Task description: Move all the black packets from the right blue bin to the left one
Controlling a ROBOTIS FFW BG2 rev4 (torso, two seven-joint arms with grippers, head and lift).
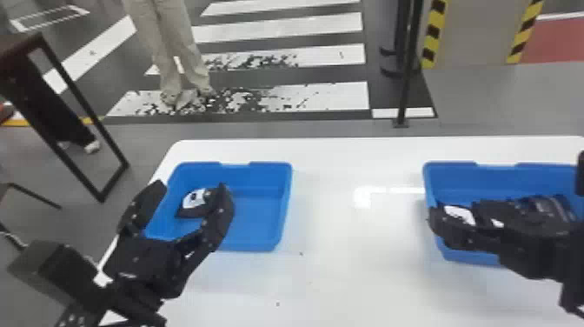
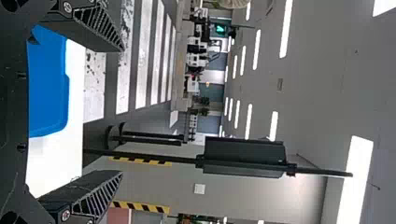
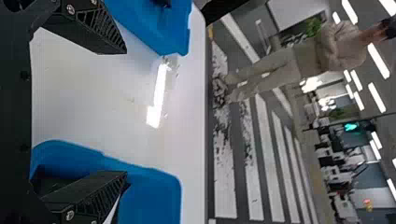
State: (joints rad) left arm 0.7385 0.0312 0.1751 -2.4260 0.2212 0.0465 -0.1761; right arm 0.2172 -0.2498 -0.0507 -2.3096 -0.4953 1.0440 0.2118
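lying in the left blue bin (image 1: 260,217), one white-labelled black packet (image 1: 195,200) is in nothing's grip; the left gripper (image 1: 191,188) has its fingers spread. more black packets (image 1: 458,213) sit in the right blue bin (image 1: 460,185), where the right gripper (image 3: 126,112) is wide apart too. they look light, pliable, maybe slick: i'd pinch across the thick middle, gently, avoiding thin edges.
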